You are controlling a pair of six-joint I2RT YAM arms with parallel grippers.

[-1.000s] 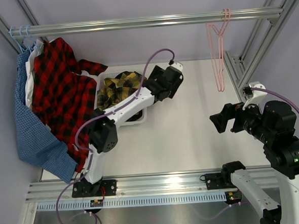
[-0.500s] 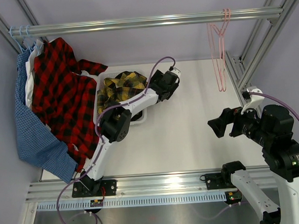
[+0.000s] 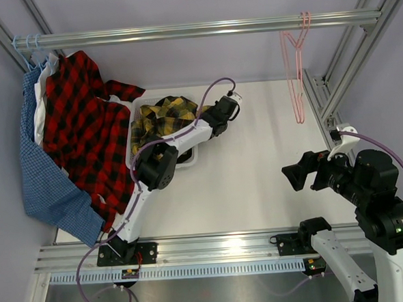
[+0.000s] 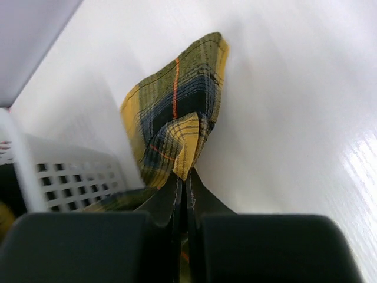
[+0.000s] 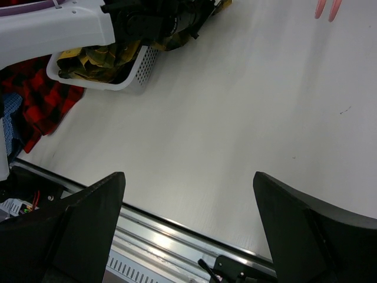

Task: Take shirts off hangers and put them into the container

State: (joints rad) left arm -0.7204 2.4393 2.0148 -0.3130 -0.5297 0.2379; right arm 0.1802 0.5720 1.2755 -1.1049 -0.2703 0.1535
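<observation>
Our left gripper [image 4: 182,177] is clamped on a fold of the yellow-and-black plaid shirt [image 4: 177,112] that spills onto the table [image 4: 294,118] just outside the container [image 4: 76,171], the rest lying inside it. If we lift too low, the cloth may snag the container's rim and drag it, or slip from the thin pinch. Our right gripper [image 5: 188,212], jaws spread and empty, hangs well away from the container.

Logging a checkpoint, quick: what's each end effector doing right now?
Left end effector: closed on the yellow plaid shirt.
Right end effector: open, holding nothing.
</observation>
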